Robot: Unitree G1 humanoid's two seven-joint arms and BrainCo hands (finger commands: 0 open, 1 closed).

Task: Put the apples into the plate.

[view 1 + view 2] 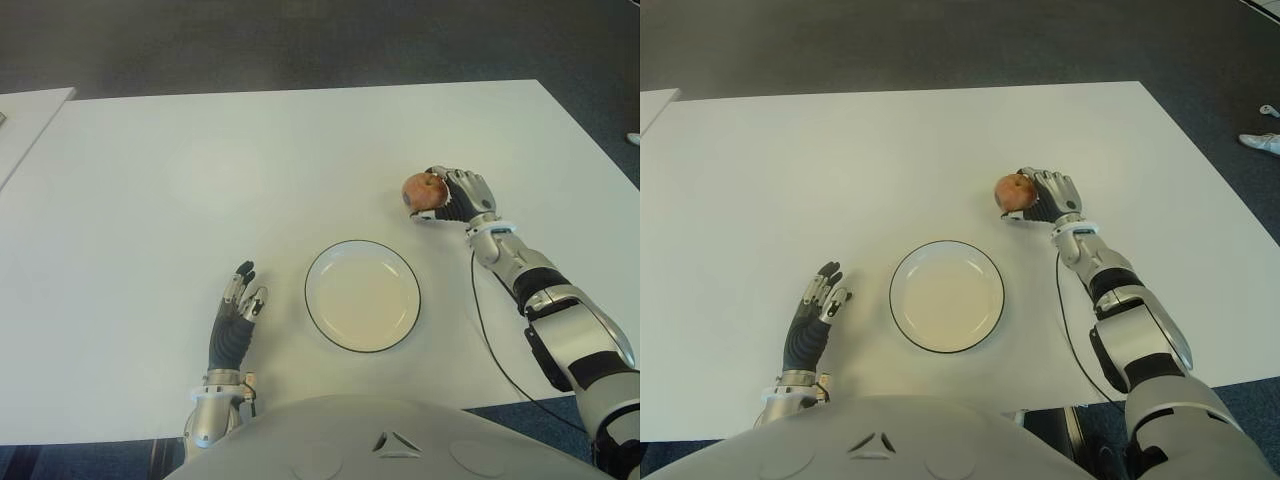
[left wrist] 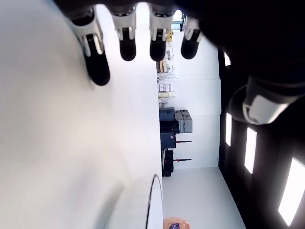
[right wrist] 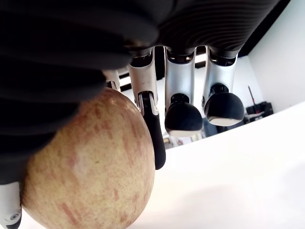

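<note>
Left eye view: 1 apple (image 1: 424, 190), judged firm, smooth and fairly light, is gripped in the right hand (image 1: 462, 196), beyond the plate (image 1: 362, 295). The left hand (image 1: 236, 318) shows left of the plate.

Right wrist view: fingers (image 3: 152, 125) are wrapped round the apple's side.

Left wrist view: fingers (image 2: 97, 58) are extended, nothing held.

Matt white table (image 1: 200, 180), speckled apple (image 1: 421, 191)
</note>
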